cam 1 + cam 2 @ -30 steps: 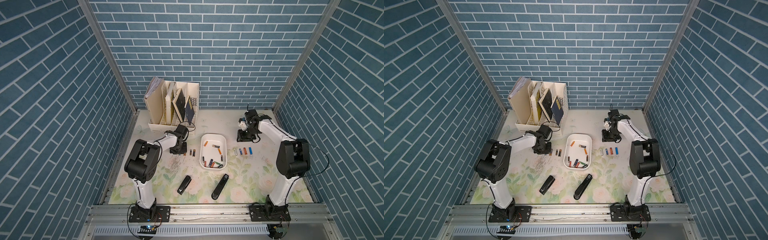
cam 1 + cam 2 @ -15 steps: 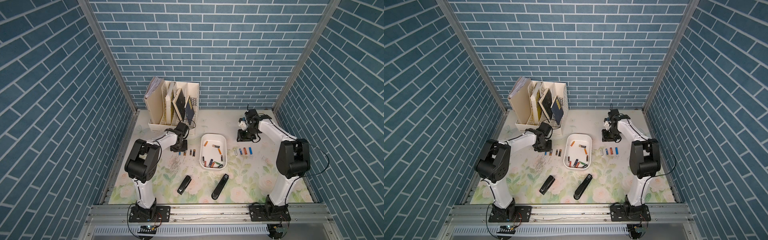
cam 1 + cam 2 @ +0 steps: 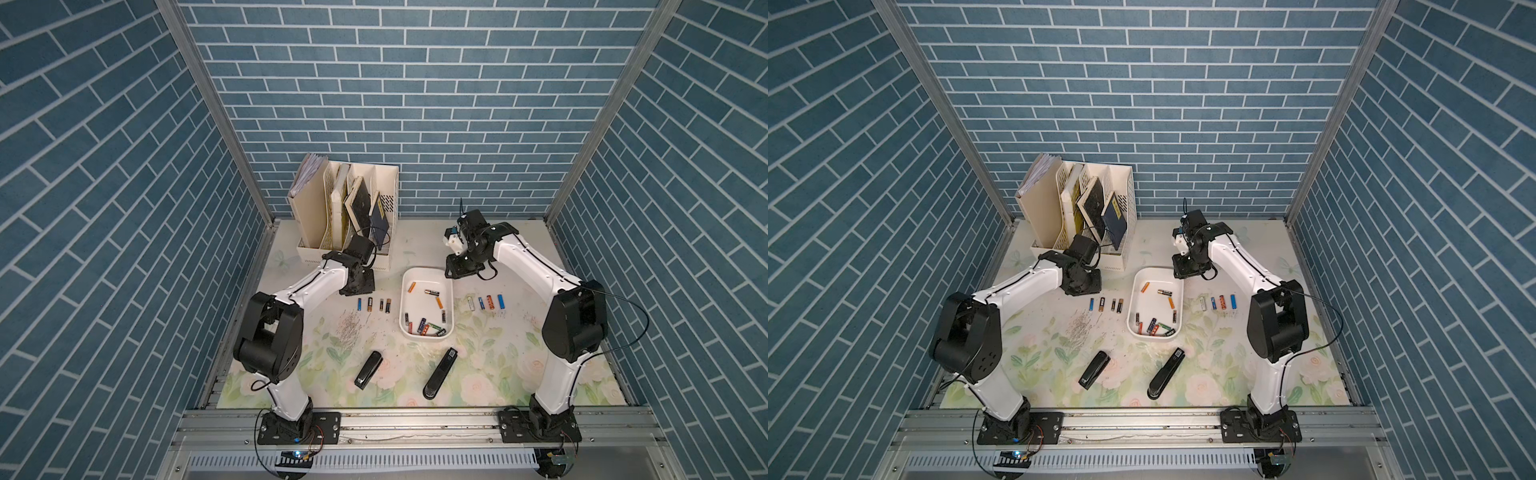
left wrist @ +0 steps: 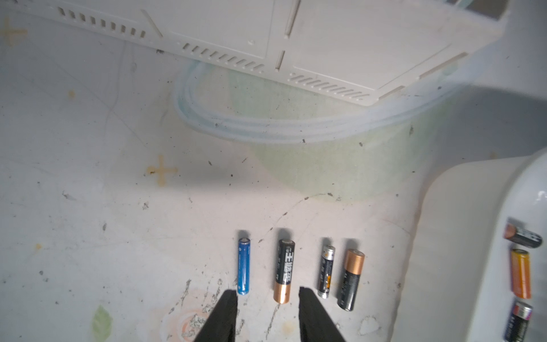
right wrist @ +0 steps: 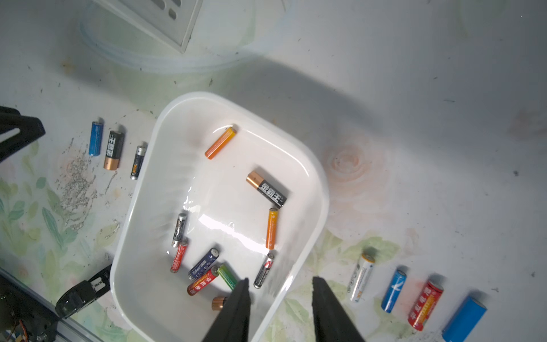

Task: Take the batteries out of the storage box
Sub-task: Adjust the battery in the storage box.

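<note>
Black-fingered, your left gripper (image 4: 268, 291) has lifted slightly, part-open, empty. Your right gripper (image 5: 279, 281) has moved, part-open, empty. White shallow plastic storage box (image 5: 225, 189) between grippers: ten mixed-colour cylindrical batteries (image 5: 267, 188) inside, four left, four right. Two long black staplers (image 3: 368, 369).

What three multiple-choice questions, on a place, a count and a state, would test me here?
1. Where is the storage box?
A. in the middle of the table
B. on a shelf
C. on the floor

2. How many batteries lie by the left gripper?
A. two
B. four
C. seven

3. The left gripper is:
A. open, empty
B. shut on a battery
C. hidden

1 A: both top views show it there.
2 B: four lie side by side.
3 A: jaws apart, gripping nothing.
</note>
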Robot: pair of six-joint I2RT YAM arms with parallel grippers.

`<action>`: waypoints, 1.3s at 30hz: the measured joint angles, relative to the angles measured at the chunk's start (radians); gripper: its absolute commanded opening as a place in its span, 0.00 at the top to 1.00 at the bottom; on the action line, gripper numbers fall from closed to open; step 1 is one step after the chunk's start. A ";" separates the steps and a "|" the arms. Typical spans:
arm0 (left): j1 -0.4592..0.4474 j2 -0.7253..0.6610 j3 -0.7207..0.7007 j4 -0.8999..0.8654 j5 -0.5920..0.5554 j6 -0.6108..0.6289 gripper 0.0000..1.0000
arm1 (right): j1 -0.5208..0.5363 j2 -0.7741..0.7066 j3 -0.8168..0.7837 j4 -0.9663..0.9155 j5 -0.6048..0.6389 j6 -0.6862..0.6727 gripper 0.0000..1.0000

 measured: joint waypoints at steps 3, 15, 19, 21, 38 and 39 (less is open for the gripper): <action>-0.008 -0.013 -0.001 0.002 0.005 -0.009 0.58 | 0.033 -0.013 -0.053 0.010 0.006 0.022 0.62; -0.091 -0.018 -0.012 0.028 0.015 -0.027 0.55 | 0.159 -0.083 -0.183 0.051 0.029 0.126 0.62; -0.102 -0.039 -0.068 0.052 0.026 -0.033 0.54 | 0.192 -0.079 -0.182 0.054 0.045 0.145 0.61; -0.101 -0.038 -0.080 0.051 0.034 -0.032 0.54 | 0.210 -0.070 -0.182 0.054 0.052 0.156 0.62; -0.117 -0.041 -0.093 0.066 0.035 -0.021 0.54 | 0.293 0.042 -0.276 0.146 0.064 0.259 0.57; -0.117 -0.047 -0.093 0.068 0.034 -0.021 0.54 | 0.295 0.055 -0.276 0.155 0.061 0.265 0.57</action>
